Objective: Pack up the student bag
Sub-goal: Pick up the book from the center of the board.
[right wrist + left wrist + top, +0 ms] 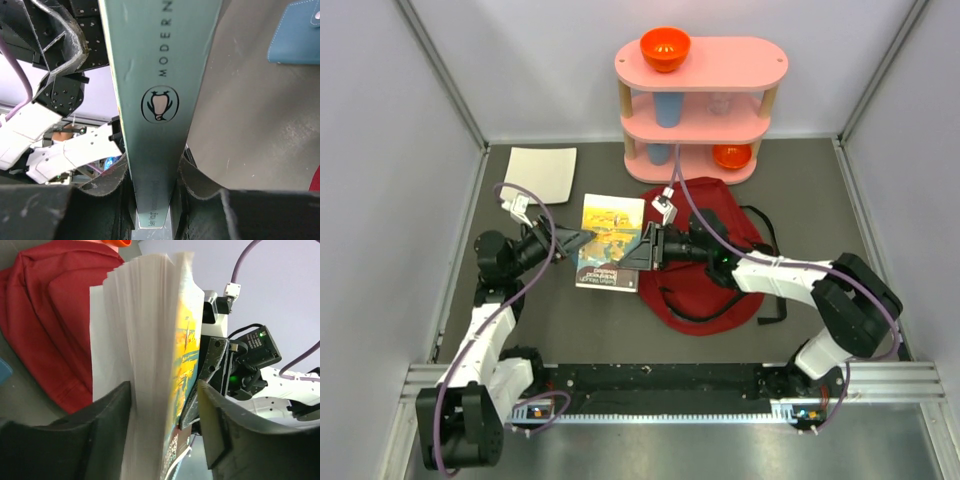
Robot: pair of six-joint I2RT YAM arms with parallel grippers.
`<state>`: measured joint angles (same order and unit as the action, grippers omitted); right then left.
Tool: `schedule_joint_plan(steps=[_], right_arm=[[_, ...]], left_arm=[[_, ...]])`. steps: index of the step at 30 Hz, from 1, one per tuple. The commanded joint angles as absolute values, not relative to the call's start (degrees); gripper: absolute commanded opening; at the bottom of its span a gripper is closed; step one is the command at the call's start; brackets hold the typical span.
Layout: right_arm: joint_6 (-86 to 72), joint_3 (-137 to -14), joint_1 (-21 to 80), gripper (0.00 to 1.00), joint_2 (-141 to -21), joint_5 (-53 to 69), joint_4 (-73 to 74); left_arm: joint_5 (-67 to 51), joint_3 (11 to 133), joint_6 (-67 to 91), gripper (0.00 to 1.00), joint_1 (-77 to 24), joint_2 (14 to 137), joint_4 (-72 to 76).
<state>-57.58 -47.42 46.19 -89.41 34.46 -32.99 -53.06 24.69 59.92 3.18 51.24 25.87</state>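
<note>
Pink shelf (740, 62) at back of table. Student bag (740, 225) flat on table before shelf, under my right arm. Book (610, 240) just left of bag. My right gripper (640, 250) clamped on its spine. My left gripper (584, 240) parted around page edge, gap at cover.

So the dark grey matte bench (585, 330) has a soft dark-red fabric backpack (705, 287) lying flat on it, a white paper sheet (542, 172) far-left, and a pink three-tier rounded shelf (740, 62) along the back.
</note>
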Motion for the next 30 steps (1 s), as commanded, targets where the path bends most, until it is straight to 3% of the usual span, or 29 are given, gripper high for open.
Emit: schedule_joint_plan(steps=[1, 2, 9, 13, 23, 30], right_arm=[[-54.3, -47.4, 46.1, 0.00, -83.9, 32.4, -32.9], [-53.1, -47.0, 46.0, 0.00, -83.2, 31.3, -32.1], [-47.6, -46.4, 45.3, 0.00, -74.2, 29.9, -24.3], [-48.5, -46.2, 45.2, 0.00, -71.1, 31.6, -25.5], [-48.8, -46.1, 45.2, 0.00, -65.7, 38.8, -30.3], [-48.7, -45.9, 44.8, 0.00, -66.2, 42.9, -32.0]], left_arm=[[-53.3, 26.2, 57.4, 0.71, 2.3, 50.6, 27.3], [-52.9, 26.6, 54.5, 0.98, 2.3, 50.4, 25.3], [-49.9, 30.7, 47.3, 0.98, -1.6, 51.1, 19.2], [-48.2, 31.6, 49.5, 0.98, -6.7, 55.5, 25.3], [-53.8, 28.0, 67.8, 0.98, -8.9, 68.7, 57.8], [-59.3, 29.3, 88.6, 0.99, -10.2, 80.2, 92.4]])
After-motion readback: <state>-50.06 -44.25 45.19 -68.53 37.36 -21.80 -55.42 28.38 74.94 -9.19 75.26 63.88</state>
